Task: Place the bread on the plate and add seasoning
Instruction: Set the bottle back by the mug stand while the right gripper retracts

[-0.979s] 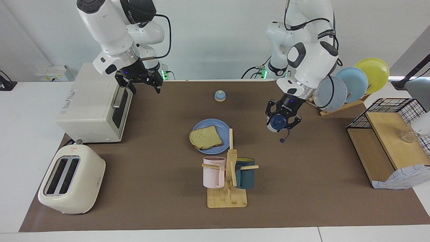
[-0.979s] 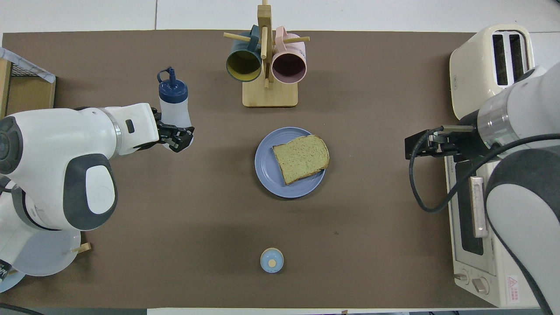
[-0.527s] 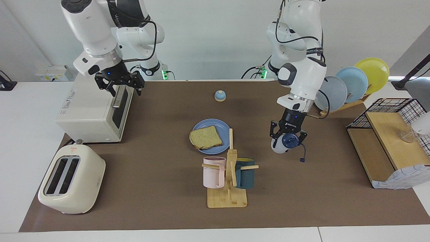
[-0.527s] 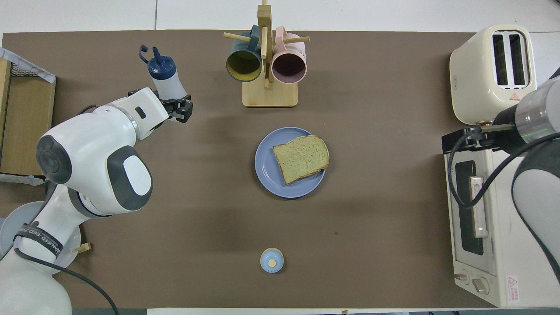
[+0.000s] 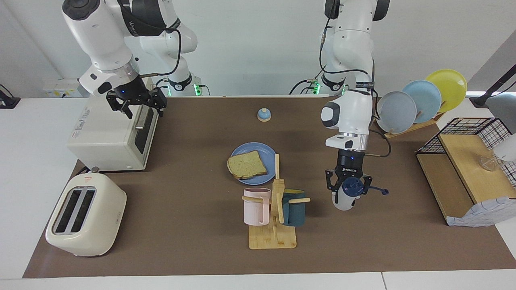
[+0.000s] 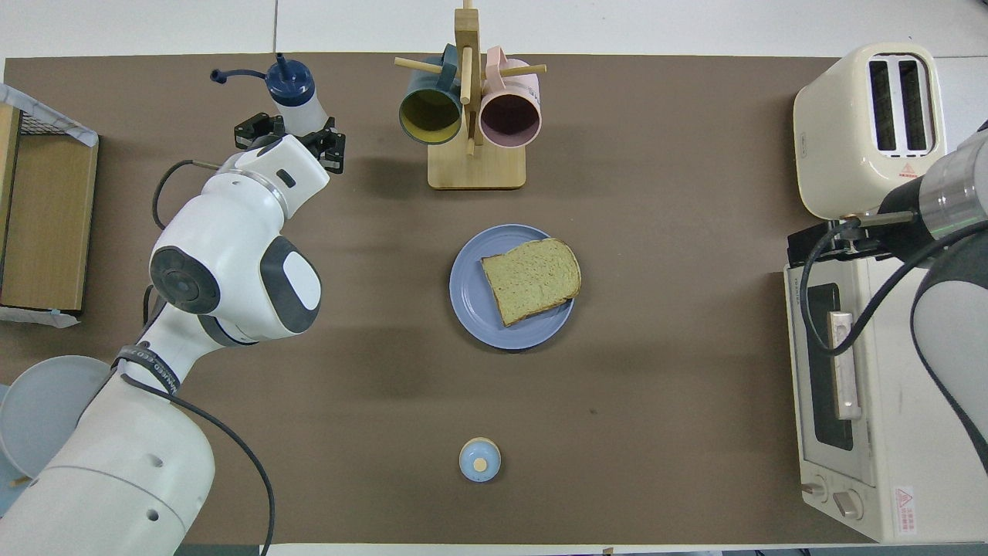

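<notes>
Bottle [image 5: 347, 195] tilted in left gripper [image 5: 349, 189], fingers clamped on its body, cap up, loose tab trailing toward the left arm's end; long axis well off vertical. Low over mat beside mug rack [image 5: 274, 209]. A second ago it hung tilted, higher, nearer the plate rack. Bread [image 5: 246, 164] lies flat on plate [image 5: 238, 152]. Right gripper [image 5: 137, 102] gapes wide, empty, over oven [image 5: 111, 131].

Left arm stretched forward, wrist pointing down at a slant, left gripper [image 5: 349, 189] clamped low over the mat. Right arm drawn back and raised, right gripper [image 5: 136, 101] hanging with fingers spread wide, holding nothing.
</notes>
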{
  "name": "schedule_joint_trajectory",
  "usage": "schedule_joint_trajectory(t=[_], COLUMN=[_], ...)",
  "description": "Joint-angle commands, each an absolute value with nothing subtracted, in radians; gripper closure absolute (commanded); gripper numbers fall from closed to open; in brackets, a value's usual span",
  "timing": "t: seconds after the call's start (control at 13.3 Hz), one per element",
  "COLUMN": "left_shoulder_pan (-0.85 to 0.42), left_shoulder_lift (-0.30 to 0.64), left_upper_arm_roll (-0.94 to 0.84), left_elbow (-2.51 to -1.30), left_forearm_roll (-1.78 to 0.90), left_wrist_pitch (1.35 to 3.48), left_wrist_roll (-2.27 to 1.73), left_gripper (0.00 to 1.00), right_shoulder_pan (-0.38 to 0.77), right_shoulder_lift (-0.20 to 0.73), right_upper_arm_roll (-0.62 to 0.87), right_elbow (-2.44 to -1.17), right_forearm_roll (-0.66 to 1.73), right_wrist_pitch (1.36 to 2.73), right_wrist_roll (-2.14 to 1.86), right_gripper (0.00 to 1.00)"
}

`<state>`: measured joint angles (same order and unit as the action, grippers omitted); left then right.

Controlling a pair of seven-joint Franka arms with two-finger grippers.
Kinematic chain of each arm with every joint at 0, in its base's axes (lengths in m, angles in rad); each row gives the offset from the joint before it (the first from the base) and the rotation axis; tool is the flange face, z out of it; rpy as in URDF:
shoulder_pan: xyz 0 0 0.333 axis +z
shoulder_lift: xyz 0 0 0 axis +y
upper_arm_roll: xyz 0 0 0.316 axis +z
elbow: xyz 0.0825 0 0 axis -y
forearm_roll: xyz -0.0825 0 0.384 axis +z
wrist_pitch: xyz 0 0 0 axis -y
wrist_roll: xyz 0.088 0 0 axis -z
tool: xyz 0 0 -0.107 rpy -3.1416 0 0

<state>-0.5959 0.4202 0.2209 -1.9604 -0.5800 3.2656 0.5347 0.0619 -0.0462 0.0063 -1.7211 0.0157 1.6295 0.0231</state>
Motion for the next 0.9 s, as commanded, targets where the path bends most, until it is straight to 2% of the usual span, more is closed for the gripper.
schedule_joint_trajectory(t=[0.0, 0.23, 0.38, 0.83], left_shoulder_pan=[-0.41, -0.272, -0.262, -0.209], left_shoulder_lift=[0.524, 0.592, 0.623, 0.633], left_upper_arm_roll=[0.012, -0.145, -0.149, -0.152], left_elbow=[-1.859, -1.835, -1.819, -1.844], left_forearm_roll=[-0.598, -0.581, -0.519, -0.443], left_wrist_pitch=[3.379, 3.49, 3.494, 3.494], left_wrist_roll=[0.538, 0.538, 0.538, 0.537], left_gripper=[1.0, 1.0, 1.0, 1.0], right_shoulder_pan=[0.032, 0.021, 0.021, 0.025], right_shoulder_lift=[-0.044, -0.048, -0.058, -0.058], right_upper_arm_roll=[0.008, -0.017, -0.037, -0.038], right_elbow=[-1.7, -1.703, -1.692, -1.657], right_forearm_roll=[0.006, 0.006, 0.008, 0.015], right_wrist_pitch=[1.591, 1.58, 1.572, 1.523], right_wrist_roll=[-0.038, -0.052, -0.072, -0.038], right_gripper=[0.0, 0.0, 0.0, 0.0])
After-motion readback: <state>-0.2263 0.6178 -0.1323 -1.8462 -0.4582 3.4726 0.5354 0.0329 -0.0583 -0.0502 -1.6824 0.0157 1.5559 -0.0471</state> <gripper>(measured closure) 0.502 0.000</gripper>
